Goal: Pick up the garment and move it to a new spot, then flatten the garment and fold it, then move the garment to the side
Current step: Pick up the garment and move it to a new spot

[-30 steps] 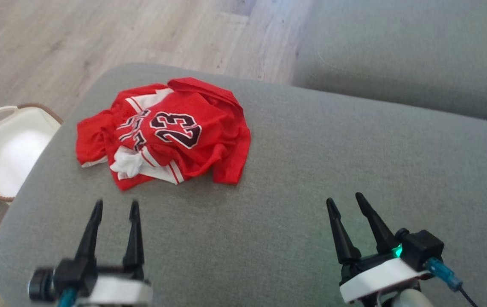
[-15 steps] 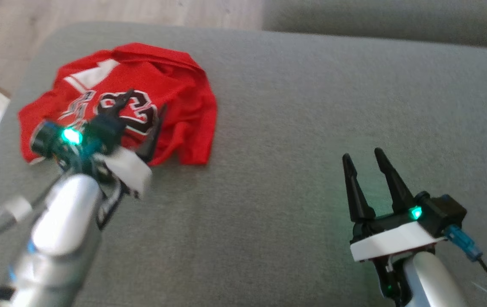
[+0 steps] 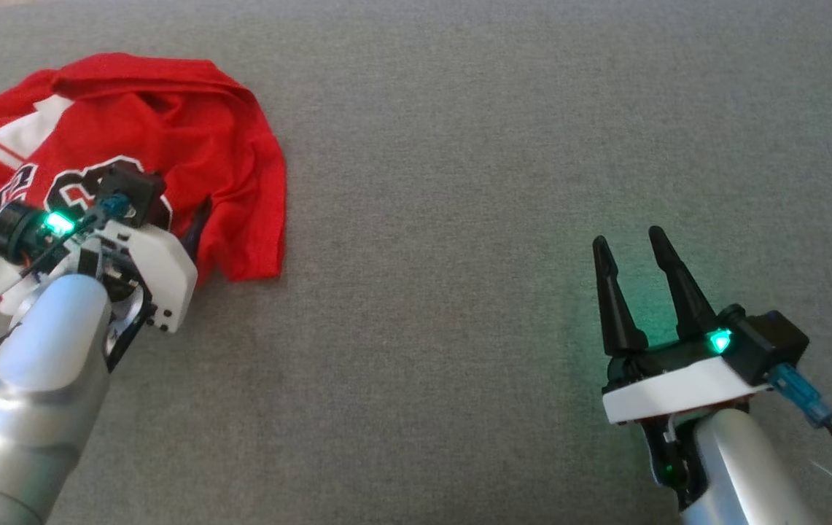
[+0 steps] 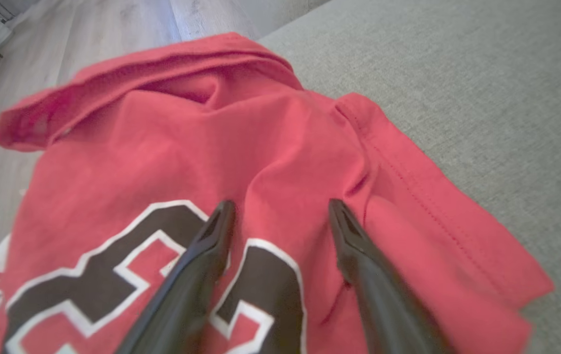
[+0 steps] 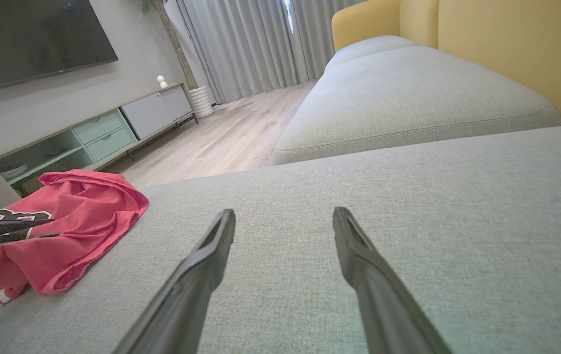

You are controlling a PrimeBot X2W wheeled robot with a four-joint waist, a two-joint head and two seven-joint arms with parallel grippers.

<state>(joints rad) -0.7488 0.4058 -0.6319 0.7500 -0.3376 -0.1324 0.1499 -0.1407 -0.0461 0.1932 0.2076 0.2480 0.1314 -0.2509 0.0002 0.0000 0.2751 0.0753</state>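
Observation:
The garment (image 3: 189,138) is a crumpled red jersey with black and white numbers, lying at the upper left of the head view on a grey cushion (image 3: 459,219). My left gripper (image 3: 168,211) hangs over its near right part, the fingers mostly hidden behind the wrist. In the left wrist view the left gripper (image 4: 281,209) is open, tips right at the garment (image 4: 162,147) on the black number, with no fabric pinched. My right gripper (image 3: 627,240) stands open over bare cushion at the lower right, far from the jersey. The right wrist view shows the right gripper (image 5: 284,214) open and the garment (image 5: 78,216) at the left.
A second grey cushion (image 5: 408,88) and a yellow backrest (image 5: 516,44) lie beyond the right gripper. Wooden floor (image 5: 221,142) and a low cabinet (image 5: 103,132) sit past the cushion's far edge. Wide bare cushion stretches between the two grippers.
The head camera has tilted down and shifted. My left arm has reached forward from the near edge onto the jersey and tipped downward. The right gripper has shifted over the cushion and come down slightly.

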